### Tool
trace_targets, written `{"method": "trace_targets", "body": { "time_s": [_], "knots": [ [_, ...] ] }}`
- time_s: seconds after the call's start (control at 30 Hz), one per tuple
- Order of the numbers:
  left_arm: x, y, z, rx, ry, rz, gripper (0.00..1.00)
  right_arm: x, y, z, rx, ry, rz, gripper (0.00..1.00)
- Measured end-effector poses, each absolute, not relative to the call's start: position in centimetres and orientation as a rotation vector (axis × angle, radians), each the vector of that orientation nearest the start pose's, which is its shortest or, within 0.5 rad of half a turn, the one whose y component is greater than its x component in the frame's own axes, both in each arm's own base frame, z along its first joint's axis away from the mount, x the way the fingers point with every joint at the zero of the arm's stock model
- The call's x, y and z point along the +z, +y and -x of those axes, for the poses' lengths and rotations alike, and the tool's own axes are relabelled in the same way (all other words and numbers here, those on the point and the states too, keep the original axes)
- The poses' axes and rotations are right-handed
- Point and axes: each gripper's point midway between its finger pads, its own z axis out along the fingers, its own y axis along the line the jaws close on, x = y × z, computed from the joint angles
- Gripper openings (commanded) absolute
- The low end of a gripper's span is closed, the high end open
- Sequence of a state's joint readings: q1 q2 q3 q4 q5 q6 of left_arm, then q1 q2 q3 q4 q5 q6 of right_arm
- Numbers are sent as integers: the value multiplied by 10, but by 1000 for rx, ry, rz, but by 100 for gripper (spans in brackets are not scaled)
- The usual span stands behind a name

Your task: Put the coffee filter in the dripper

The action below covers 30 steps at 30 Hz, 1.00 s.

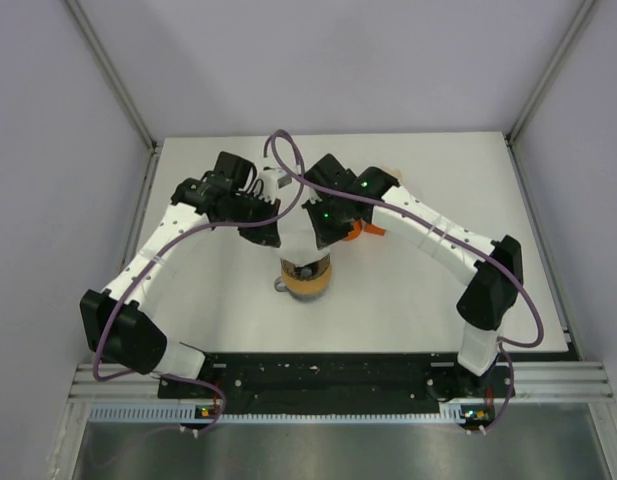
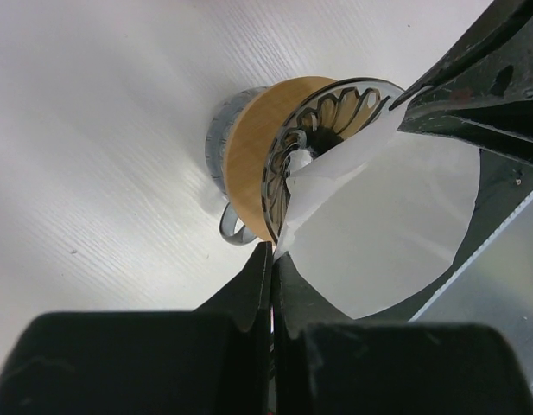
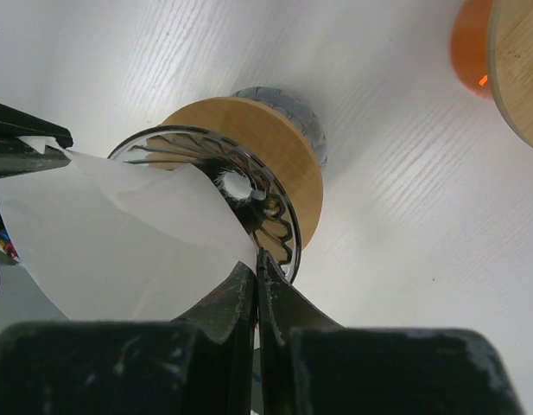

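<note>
The left gripper is clenched, its two fingers pressed together on the near edge of the paper filter. The right gripper is clenched too, pinching the opposite edge of the same sheet between its tips. In each wrist view the other arm's fingers show at the far side of the paper, nipping its outer corner. The filter is therefore stretched between the two pairs of jaws as a white, partly folded fan.

From the pinch points the paper slopes down toward the dripper. Its broad, rounded edge is still above the ribbed glass rim, not in the mouth of the cone. The whole sheet stands out above the rim, not lying against the ribs.

The dripper sits just below and between both grippers, its glass cone ringed by a wooden collar and a small looped handle at the side. It stands on the white table.

Farther out, in the right wrist view, an orange thing and a wooden disc lie on the table beyond the dripper, apart from it. What they are cannot be told.
</note>
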<state>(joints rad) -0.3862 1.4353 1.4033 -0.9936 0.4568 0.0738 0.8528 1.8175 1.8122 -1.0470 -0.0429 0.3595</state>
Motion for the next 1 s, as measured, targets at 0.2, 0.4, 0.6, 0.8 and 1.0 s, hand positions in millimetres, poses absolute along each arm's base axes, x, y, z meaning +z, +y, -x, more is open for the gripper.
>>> {"method": "trace_targets", "body": {
  "time_s": [0.2, 0.4, 0.6, 0.8, 1.0],
  "knots": [
    [204, -194, -260, -734, 2491, -787, 0, 196, 333, -257, 497, 2609, 706, 27],
    [200, -200, -257, -776, 2498, -810, 0, 202, 331, -256, 531, 2573, 720, 25],
    [199, -204, -254, -792, 2491, -844, 0, 188, 328, -246, 563, 2591, 733, 0],
    [197, -201, -254, -764, 2501, -851, 0, 180, 327, -247, 564, 2599, 719, 5],
    [193, -203, -253, -745, 2489, -885, 0, 181, 327, -250, 570, 2593, 711, 33]
  ]
}}
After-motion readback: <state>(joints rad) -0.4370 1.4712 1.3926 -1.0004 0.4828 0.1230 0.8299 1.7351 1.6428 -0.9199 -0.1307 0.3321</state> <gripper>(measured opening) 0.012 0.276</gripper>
